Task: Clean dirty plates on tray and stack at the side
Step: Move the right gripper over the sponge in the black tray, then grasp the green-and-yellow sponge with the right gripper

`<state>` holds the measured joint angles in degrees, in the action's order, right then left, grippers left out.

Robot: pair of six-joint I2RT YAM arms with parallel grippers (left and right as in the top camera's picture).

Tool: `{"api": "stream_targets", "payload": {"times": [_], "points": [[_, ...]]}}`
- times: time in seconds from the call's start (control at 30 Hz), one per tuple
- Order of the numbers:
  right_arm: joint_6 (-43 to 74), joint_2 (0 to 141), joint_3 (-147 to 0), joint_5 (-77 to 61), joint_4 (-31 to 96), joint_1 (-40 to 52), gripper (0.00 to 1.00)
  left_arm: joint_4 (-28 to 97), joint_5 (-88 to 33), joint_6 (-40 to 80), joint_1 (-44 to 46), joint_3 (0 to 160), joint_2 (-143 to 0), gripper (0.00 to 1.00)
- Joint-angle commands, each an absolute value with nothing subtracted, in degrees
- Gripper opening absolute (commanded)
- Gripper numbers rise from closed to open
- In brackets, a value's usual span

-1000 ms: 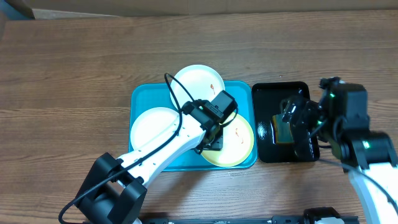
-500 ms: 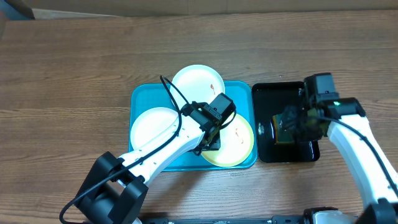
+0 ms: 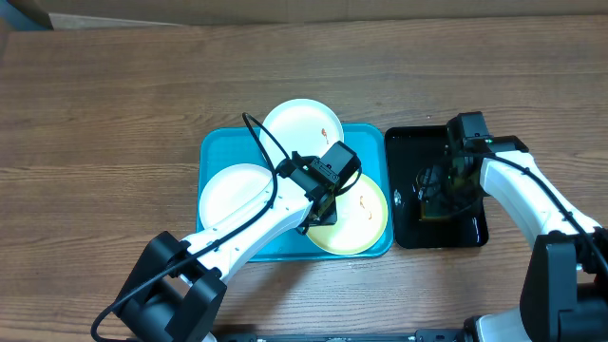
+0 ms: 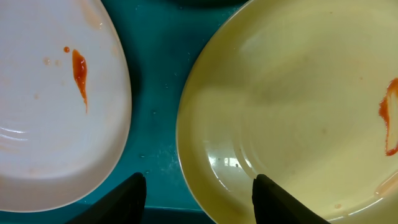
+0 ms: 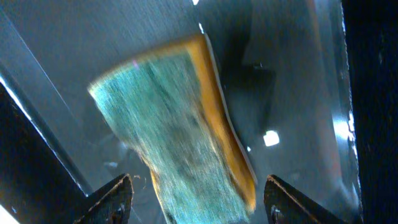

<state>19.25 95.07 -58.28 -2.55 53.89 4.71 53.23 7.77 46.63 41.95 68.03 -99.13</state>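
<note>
Having come down over the last second, the right gripper now hangs directly above the green-and-yellow sponge lying in the glossy black rectangular tray. Its jaws are spread wide with the sponge between them, not yet pinched. The wrist view is blurred, so the arm looks to be in motion.

The left gripper has hardly shifted. It hovers low over the left rim of the yellow-green rimmed round plate, jaws parted and gripping nothing, one finger above the plate and the other above bare tray floor.

All three plates lie in the turquoise rectangular plastic tray on the wooden table. The yellow-green one is front right, one white round plate overhangs the back rim, and the other is at the left. Orange-red smears show on at least two of them.

To my eye the sponge pickup is the step in hand. No wiping has begun and nothing is stacked at the side.
</note>
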Motion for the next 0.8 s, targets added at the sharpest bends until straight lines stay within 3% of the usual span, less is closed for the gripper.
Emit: {"api": "stream_targets", "payload": {"times": [0.0, 0.7, 0.73, 0.77], "points": [[17.7, 95.3, -56.3, -2.0, 51.7, 4.9, 0.68, 53.3, 9.2, 47.8, 41.6, 67.9, -99.7, 0.57], [17.6, 95.3, -51.5, -2.6, 46.8, 4.9, 0.66, 53.3, 9.6, 47.8, 41.6, 67.9, -99.7, 0.60], [17.5, 95.3, -51.3, -2.6, 46.7, 4.9, 0.63, 53.3, 9.6, 47.8, 41.6, 67.9, -99.7, 0.60], [17.6, 95.3, -51.3, -2.6, 46.8, 4.9, 0.54, 53.3, 9.6, 47.8, 41.6, 67.9, -99.7, 0.60]]}}
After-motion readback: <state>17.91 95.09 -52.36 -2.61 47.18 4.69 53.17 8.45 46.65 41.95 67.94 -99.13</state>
